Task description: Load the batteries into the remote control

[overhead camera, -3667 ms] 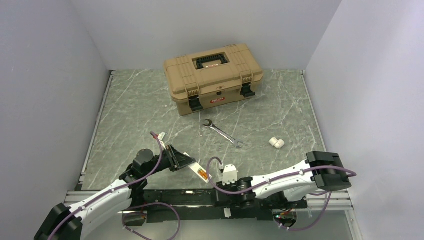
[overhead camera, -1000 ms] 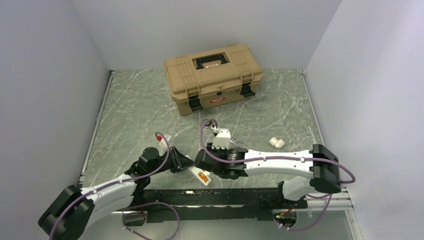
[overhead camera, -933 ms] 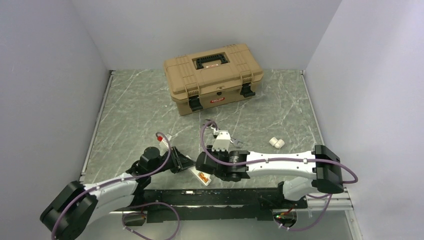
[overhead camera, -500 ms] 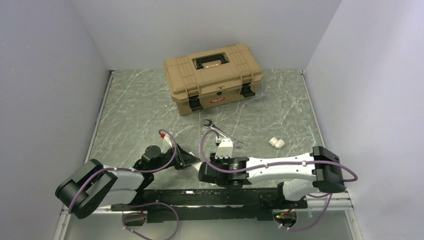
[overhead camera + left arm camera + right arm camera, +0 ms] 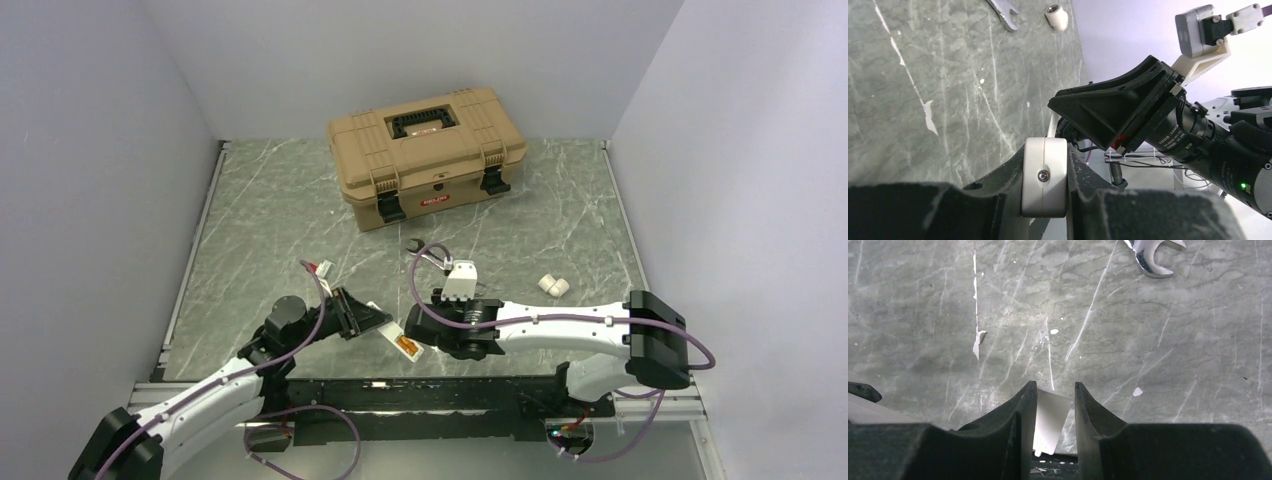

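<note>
Top view, surroundings: We see a tan plastic toolbox (image 5: 427, 155), lid closed and black latches down, at the far side of the grey-green marbled table (image 5: 270, 220). Two short white pipe fittings (image 5: 553, 286) lie side by side to the right, well apart from both grippers.
Top view, obstruction: The right arm's wrist and purple cable cover most of the steel wrench (image 5: 413, 246). Only its open-end head shows.
Top view, task thing: The remote control (image 5: 403, 345), a slim white bar with its orange-brown recess facing up, sits near the front edge between the left gripper (image 5: 368, 320) and the right gripper (image 5: 425, 337).
Left wrist view, jaws: The two matte black fingers (image 5: 993, 197) are clamped on the remote control's rounded white end, which carries one small screw.
Left wrist view, obstruction: The right gripper's black wedge-shaped housing fills the space just beyond that end. The wrench tip and one pipe fitting lie far off on the table.
Right wrist view, jaws: The dark curved fingers (image 5: 1018, 425) pinch a white flat piece (image 5: 1050, 420), smooth and tapering, which fills the gap between them.
Right wrist view, limit: We cannot tell whether that piece belongs to the remote control.
Right wrist view, surroundings: The table below is scratched and veined, and the polished wrench head lies at the upper right.
</note>
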Controlling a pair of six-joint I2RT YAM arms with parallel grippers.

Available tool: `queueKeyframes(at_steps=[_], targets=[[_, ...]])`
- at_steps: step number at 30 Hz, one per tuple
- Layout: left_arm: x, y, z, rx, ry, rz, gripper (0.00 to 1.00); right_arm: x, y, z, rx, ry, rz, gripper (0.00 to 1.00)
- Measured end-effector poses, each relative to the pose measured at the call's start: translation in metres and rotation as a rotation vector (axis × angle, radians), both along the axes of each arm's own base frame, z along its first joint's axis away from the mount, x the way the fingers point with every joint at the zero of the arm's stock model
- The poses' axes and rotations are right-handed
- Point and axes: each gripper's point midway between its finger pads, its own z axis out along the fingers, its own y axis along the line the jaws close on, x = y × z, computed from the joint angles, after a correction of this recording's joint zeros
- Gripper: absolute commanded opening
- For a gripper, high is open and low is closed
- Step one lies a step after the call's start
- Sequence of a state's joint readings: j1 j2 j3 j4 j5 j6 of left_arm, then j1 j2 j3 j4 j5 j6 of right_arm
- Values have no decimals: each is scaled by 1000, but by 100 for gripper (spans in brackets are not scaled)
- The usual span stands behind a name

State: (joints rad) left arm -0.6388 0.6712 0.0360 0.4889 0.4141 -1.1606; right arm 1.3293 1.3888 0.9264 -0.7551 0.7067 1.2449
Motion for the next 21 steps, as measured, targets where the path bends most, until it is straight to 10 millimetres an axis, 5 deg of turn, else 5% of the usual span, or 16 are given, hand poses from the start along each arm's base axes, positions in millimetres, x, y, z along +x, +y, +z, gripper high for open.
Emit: queueKeyframes(at_steps=[9, 21], targets=[[-1, 0, -22, 48, 80, 1, 0, 4, 29, -7, 7, 8, 54, 22], [-1, -1, -13, 20, 49, -4, 1, 4, 51, -6, 58, 21, 91, 22]])
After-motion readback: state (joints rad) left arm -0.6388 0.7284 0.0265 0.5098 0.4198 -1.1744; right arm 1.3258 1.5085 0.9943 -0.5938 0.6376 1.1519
